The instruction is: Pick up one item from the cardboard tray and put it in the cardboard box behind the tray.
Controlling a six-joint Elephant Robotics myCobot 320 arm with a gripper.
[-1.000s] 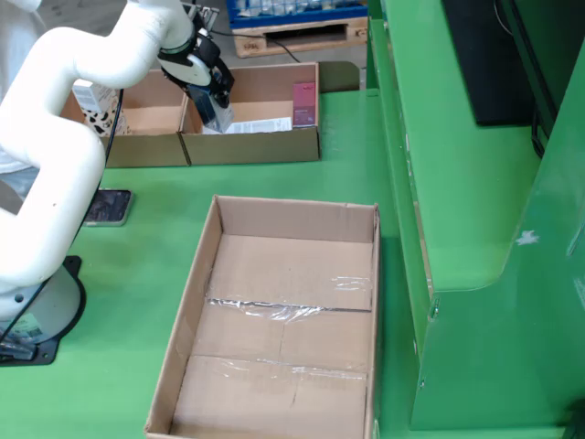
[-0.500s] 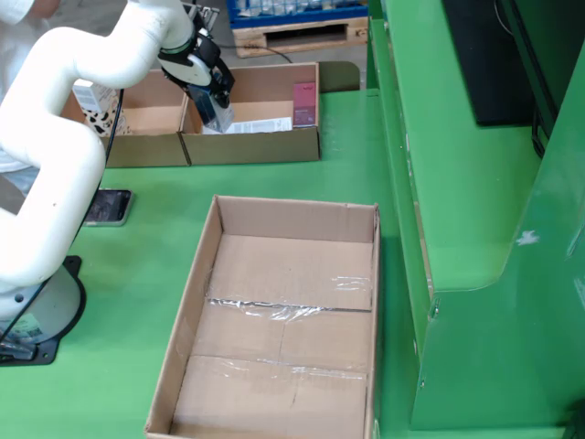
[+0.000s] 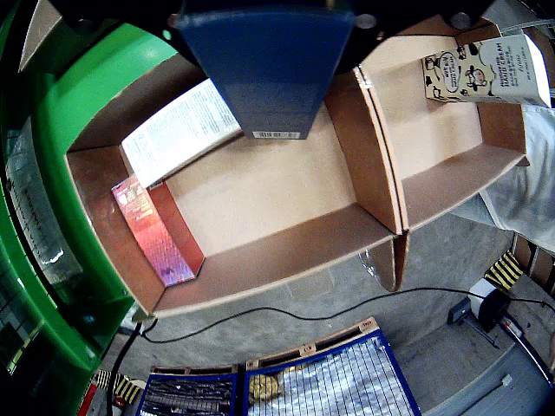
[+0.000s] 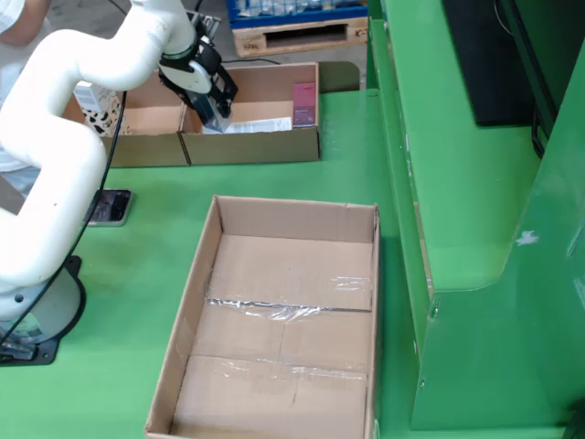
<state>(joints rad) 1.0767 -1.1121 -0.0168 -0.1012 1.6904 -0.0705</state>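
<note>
In the wrist view a dark blue box fills the top centre, hanging from my gripper above the rear cardboard box; its fingers show on either side of it. In the fixed view my gripper is over the left end of that rear box, shut on the blue box. Inside the rear box lie a flat white box and a red box leaning on the end wall. The large cardboard tray in front shows only its taped floor.
A second cardboard box on the left holds a white hand cream box with a cow pattern. A phone lies on the green table by the arm's base. A tall green frame walls off the right side. A pallet with a blue crate stands behind.
The arm's upper links have shifted slightly; my gripper stays over the rear box's left end with the blue box still in it.
</note>
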